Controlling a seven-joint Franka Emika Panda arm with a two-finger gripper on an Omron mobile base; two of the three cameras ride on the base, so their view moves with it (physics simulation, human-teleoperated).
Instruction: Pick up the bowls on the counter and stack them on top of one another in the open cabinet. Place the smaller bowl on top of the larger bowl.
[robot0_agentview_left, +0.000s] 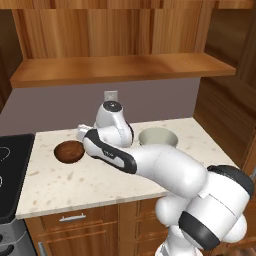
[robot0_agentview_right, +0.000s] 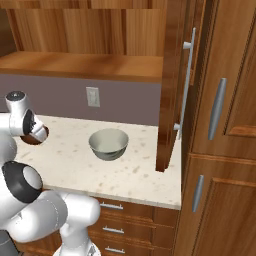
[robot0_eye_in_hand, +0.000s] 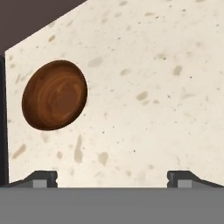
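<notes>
Overhead, the gripper (robot0_eye_in_hand: 112, 177) spreads wide and empty above the counter (robot0_eye_in_hand: 166, 87), beside the smaller bowl (robot0_eye_in_hand: 54, 95).

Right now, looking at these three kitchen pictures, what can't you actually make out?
- Gripper, hand view: just the two tips rise at the bottom edge, wide apart; in the left base view the arm's own wrist covers it.
- Smaller bowl, right base view: mostly behind the arm.
- Larger bowl, left base view: its near side is hidden by the arm.
- Open cabinet: its top is cut off by the frame edge.
</notes>
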